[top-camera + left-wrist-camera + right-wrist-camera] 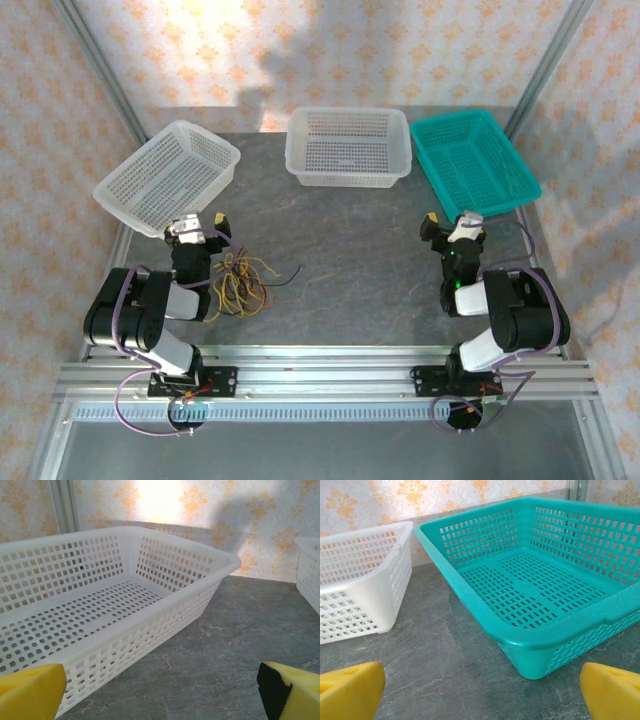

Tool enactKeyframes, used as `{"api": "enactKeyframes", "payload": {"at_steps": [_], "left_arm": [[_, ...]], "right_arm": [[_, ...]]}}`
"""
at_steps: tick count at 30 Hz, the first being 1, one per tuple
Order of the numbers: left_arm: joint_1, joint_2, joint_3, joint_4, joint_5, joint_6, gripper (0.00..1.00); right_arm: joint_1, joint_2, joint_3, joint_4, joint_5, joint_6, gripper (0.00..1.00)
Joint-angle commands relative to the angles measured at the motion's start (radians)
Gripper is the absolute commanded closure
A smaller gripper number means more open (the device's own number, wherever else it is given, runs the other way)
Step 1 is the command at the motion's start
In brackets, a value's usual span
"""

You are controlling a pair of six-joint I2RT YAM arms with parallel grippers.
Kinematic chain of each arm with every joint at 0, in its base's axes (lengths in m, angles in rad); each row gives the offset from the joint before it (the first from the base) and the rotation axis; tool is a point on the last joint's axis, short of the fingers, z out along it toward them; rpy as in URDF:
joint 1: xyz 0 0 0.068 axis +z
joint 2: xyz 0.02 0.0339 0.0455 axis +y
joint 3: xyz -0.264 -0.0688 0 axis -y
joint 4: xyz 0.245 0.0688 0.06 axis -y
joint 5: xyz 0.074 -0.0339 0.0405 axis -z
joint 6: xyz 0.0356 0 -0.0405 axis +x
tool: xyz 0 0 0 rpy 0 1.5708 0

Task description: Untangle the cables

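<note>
The left arm (130, 310) is folded back on itself: its elbow sits low near the front rail and its forearm reaches forward over the desk (360, 260). The left pincer (198, 224) faces the left white basket (165, 175) and stands wide. In the left wrist view its two yellow pads (30, 692) sit at opposite bottom corners with bare desk between them, and nothing is held. That basket sits flat on the desk.

The right arm (515, 315) is folded in a mirrored pose. The right pincer (452, 220) points at the near corner of the teal basket (470, 160). Its jaws are also spread wide and hold nothing. The right wrist view shows its yellow pads (347, 690) far apart at the bottom corners, just short of the teal basket's rim.

The cables (240, 282) lie on the desk in one loose knot, just beside the left arm's forearm on its inner side and behind the left pincer. Yellow and reddish-brown strands loop over one another in tight curls. One thin black strand trails out of the knot towards the desk's middle. The middle white basket (348, 145) stands at the far edge, well apart from the knot.
</note>
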Motion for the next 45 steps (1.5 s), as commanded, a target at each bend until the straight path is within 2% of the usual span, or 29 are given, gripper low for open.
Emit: {"api": "enactKeyframes", "payload": {"at_steps": [1, 6, 9, 12, 14, 22, 29, 32, 36, 38, 42, 45], "left_arm": [[0.002, 0.001, 0.009, -0.002, -0.002, -0.004, 0.00], [0.002, 0.000, 0.008, 0.001, -0.005, -0.003, 0.01], [-0.011, -0.015, -0.027, 0.058, -0.007, 0.011, 0.01], [-0.031, -0.074, -0.077, 0.109, -0.030, 0.026, 0.01], [-0.053, -0.144, -0.100, 0.090, -0.065, 0.041, 0.01], [-0.160, -0.509, -0.045, -0.384, -0.218, -0.039, 0.01], [-0.162, -0.652, 0.096, -0.751, -0.285, -0.250, 0.01], [-0.161, -0.650, 0.200, -0.926, -0.341, -0.410, 0.01], [-0.161, -0.580, 0.358, -1.125, -0.304, -0.500, 0.01], [-0.159, -0.527, 0.439, -1.199, -0.274, -0.519, 0.01], [-0.160, -0.409, 0.570, -1.289, -0.175, -0.504, 0.01], [-0.159, -0.331, 0.651, -1.312, -0.083, -0.457, 0.01]], "right_arm": [[0.002, 0.004, -0.001, 0.018, 0.002, -0.006, 0.00], [0.002, 0.001, -0.005, 0.024, 0.002, -0.007, 0.00], [0.004, -0.022, -0.019, 0.032, -0.055, -0.036, 0.00], [0.014, -0.087, -0.037, 0.010, -0.050, -0.045, 0.00], [0.019, -0.158, -0.025, -0.082, -0.053, -0.040, 0.00], [0.049, -0.429, 0.007, -0.364, -0.089, -0.029, 0.00], [0.049, -0.595, 0.120, -0.674, -0.244, -0.027, 0.00], [0.049, -0.615, 0.181, -0.765, -0.288, 0.017, 0.00], [0.049, -0.617, 0.265, -0.838, -0.320, 0.073, 0.00], [0.049, -0.606, 0.313, -0.881, -0.255, 0.137, 0.00], [0.049, -0.526, 0.466, -1.088, 0.042, 0.342, 0.00], [0.043, -0.452, 0.552, -1.160, 0.019, 0.300, 0.00]]}}
